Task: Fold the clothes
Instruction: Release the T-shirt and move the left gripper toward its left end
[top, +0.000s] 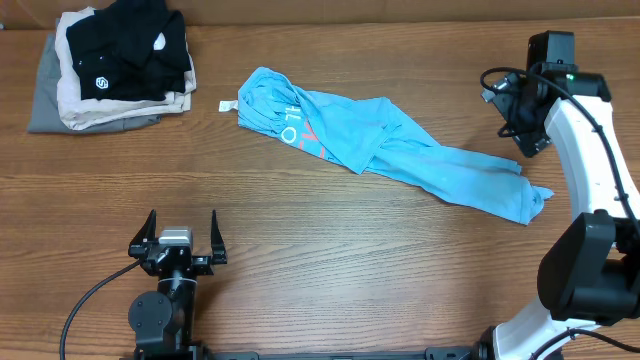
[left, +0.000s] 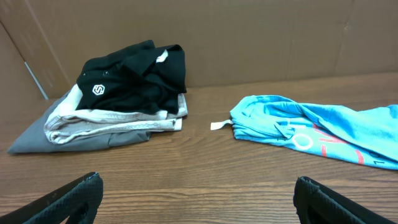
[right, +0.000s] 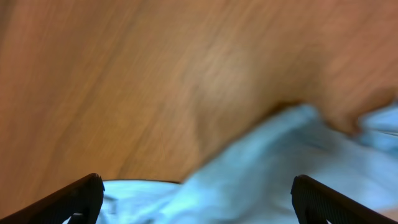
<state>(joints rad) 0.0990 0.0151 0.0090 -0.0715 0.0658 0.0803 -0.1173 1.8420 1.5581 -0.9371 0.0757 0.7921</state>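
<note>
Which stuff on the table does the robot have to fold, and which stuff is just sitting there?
For the job:
- the sky-blue T-shirt, lying crumpled across the middle of the table, not folded yet

Just lying about:
- the black garment with a white logo
- the beige garment under it
- the grey garment at the bottom of that pile

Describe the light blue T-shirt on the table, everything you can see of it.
The T-shirt is light sky-blue, thin fabric, crumpled and unfolded in a long diagonal strip on the wooden table. Its neck end lies toward the far left, a small white tag sticking out; white and pink-red lettering shows near it. The other end trails right, bunched. Only the table touches it.
</note>
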